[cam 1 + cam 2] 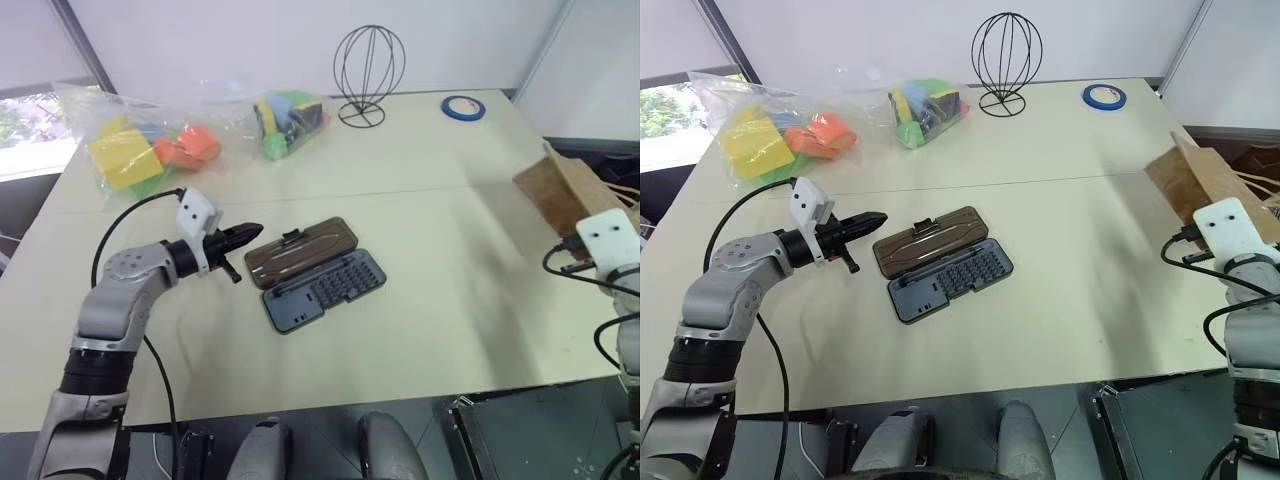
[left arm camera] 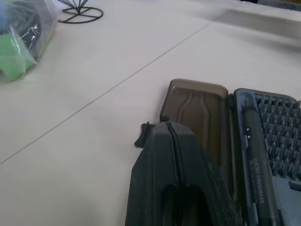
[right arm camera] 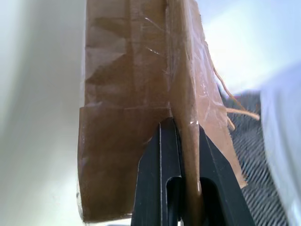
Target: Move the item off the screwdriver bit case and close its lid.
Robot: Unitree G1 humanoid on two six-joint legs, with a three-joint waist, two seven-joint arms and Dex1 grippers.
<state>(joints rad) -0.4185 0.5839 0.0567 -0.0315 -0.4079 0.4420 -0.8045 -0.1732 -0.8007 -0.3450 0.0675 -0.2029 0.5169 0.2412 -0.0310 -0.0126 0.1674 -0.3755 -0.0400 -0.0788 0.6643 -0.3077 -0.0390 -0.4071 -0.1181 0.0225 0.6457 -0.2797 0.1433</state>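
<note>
My right gripper (image 3: 181, 136) is clamped on the kraft paper bag (image 1: 562, 190), fingers pinching one edge of the brown paper so the bag hangs up off the table (image 1: 430, 320), over its right edge. Its twisted paper handles (image 3: 230, 101) trail out on the far side of the paper.

The screwdriver bit case (image 1: 325, 290) lies open and bare near the middle of the table, a little toward the front edge. Its dark tray of bits sits nearer to me, and the lid (image 1: 300, 251) is folded flat on the tabletop on the far side of the tray, joined along the hinge, with the small black latch (image 1: 291, 237) at its far edge.

My left gripper (image 1: 240, 236) has its fingers pressed together on nothing, pointing at the lid's left end from just beside it and well above the surface.

Toward the far left corner lie two clear plastic bags of coloured blocks (image 1: 150, 150). A black wire stand (image 1: 367, 75) rises at the far edge, and a roll of blue tape (image 1: 463, 107) lies near the far right corner.
</note>
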